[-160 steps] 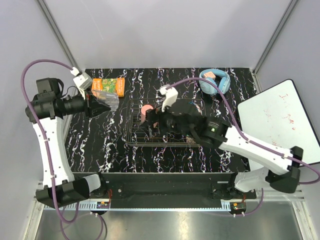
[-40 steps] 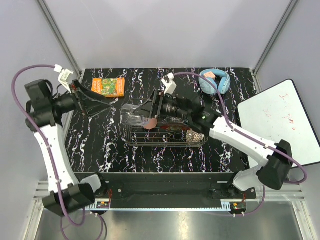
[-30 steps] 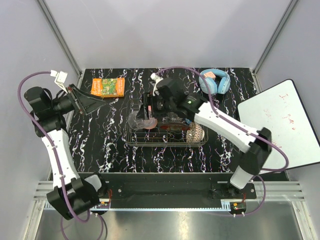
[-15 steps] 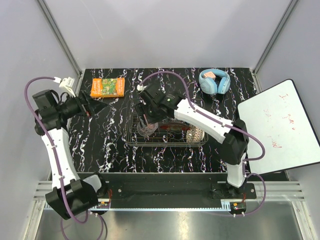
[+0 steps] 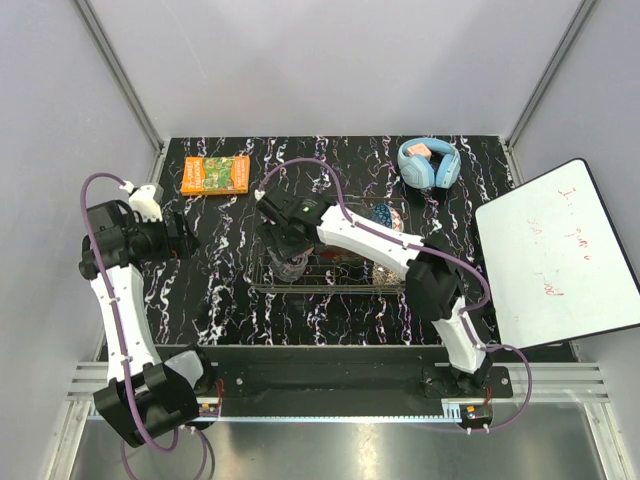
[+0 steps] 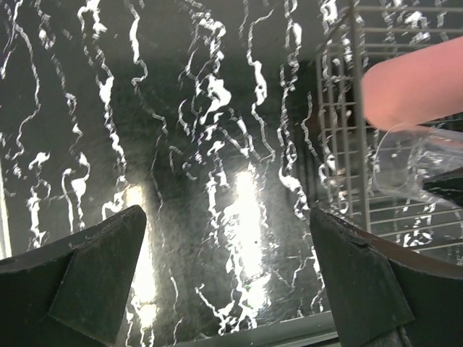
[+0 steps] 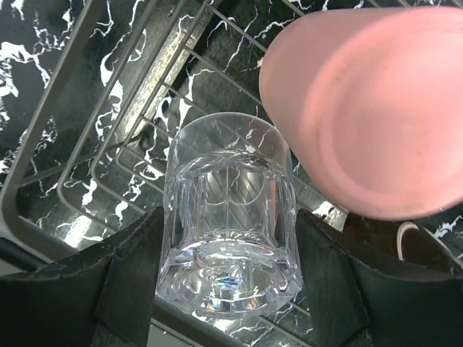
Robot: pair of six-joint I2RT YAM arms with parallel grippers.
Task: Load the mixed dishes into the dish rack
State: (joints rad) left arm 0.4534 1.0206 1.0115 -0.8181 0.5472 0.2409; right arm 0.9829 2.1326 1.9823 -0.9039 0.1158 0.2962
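Note:
My right gripper (image 7: 228,242) is shut on a clear faceted glass (image 7: 228,217), a finger pressed against each side. The glass hangs just above the wires of the dish rack (image 7: 108,108), near its left end. A salmon-pink cup (image 7: 369,108) lies in the rack right beside the glass. From above, the right gripper (image 5: 290,262) reaches down over the left part of the rack (image 5: 330,289). A blue patterned bowl (image 5: 385,215) and a beige patterned bowl (image 5: 386,272) sit at the rack's right end. My left gripper (image 6: 226,238) is open and empty over bare table left of the rack (image 6: 347,144).
An orange-green book (image 5: 215,173) lies at the back left and light blue headphones (image 5: 430,162) at the back right. A whiteboard (image 5: 560,260) stands off the table's right side. The black marbled table (image 5: 220,290) surrounds the rack.
The right arm has swung toward the near left of the rack and lowered the glass close to the wires. The left arm has drawn back and tipped its open gripper down.

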